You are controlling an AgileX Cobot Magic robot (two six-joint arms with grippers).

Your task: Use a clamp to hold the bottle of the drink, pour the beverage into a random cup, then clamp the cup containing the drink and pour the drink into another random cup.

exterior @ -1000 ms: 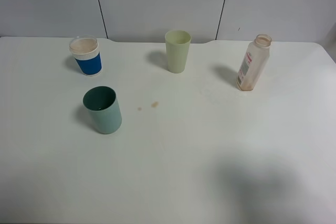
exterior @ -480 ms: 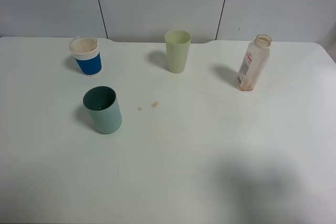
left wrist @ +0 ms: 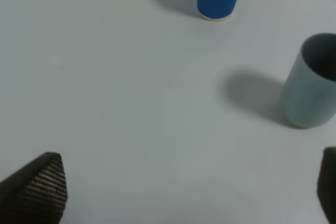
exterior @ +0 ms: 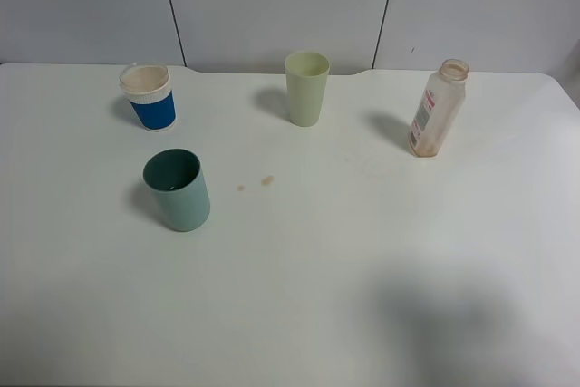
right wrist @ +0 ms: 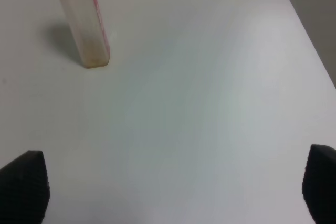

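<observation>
White table [exterior: 362,251]; bottle [right wrist: 83,22] upright, well apart from right hand [right wrist: 168,187]; both hands' fingers spread, empty.

Table [exterior: 362,251]: white, matte, filling most of the high view; its far edge is showing rounded corners and a shallow notched outline. Two small brownish stains [exterior: 266,180] are sitting on the table left of its centre. A broad soft shadow [exterior: 444,314] is lying across the table's near right part. Wall [exterior: 272,2]: pale grey panels rising behind the table's far edge, divided by two thin dark vertical seams [exterior: 171,6]. Light: even, diffuse.
</observation>
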